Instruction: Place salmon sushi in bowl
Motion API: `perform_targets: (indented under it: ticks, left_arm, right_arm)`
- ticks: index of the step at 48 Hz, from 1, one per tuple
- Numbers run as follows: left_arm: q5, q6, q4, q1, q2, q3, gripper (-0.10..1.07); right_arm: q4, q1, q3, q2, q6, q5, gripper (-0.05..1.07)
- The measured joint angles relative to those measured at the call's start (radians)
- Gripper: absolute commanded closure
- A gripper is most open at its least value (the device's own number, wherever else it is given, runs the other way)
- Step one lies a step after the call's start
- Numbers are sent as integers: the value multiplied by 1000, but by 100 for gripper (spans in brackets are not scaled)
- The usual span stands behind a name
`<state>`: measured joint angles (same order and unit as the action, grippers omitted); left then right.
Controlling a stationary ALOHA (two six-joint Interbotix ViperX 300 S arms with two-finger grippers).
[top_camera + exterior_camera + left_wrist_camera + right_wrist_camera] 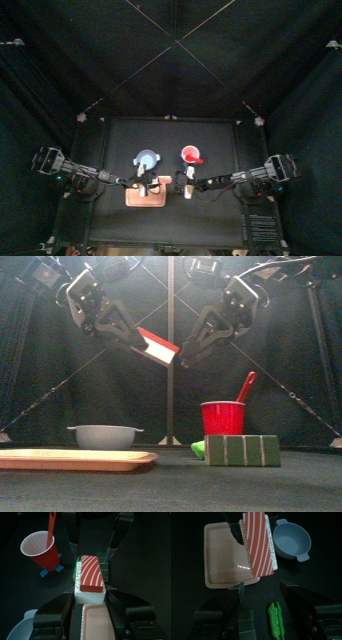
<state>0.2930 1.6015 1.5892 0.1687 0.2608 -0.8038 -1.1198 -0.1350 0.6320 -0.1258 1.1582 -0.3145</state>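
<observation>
Nearest in the front view lie the tray (74,460) and green-striped block (242,449), with the bowl (106,436) and red cup (223,417) behind. Above, the left gripper (90,604) is clamped on the salmon sushi (158,346), lifted clear, probably for carrying bowlward. The right gripper (264,589) hangs with jaws apart; its wrist view shows the green piece (276,621).

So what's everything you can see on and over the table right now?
salmon sushi: one, orange-red on white, held in the air above the tray
bowl: one, light blue, table left
tray: one, pink, front left
cup: one, red, table right
spoon: one, red, standing in the cup
green block: one, in front of the cup
green piece: one, small, beside the block
left gripper: shut on the sushi
right gripper: open, close beside the sushi
</observation>
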Motion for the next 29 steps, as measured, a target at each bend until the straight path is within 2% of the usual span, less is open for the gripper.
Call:
perform_targets:
  ticks: [10,15,26,29]
  left_arm:
    - [48,0,-8,-6,48,-49,34]
    - [66,2,-51,-21,83,-87,34]
    - [84,0,-150,-103,127,-155,34]
    - [84,2,-186,-153,124,-170,34]
  right_arm:
    - [0,-14,29,-31,0,0,12]
    - [3,-17,49,-51,0,0,12]
    - [15,-23,86,-91,0,2,12]
    - [15,-26,91,-95,0,2,12]
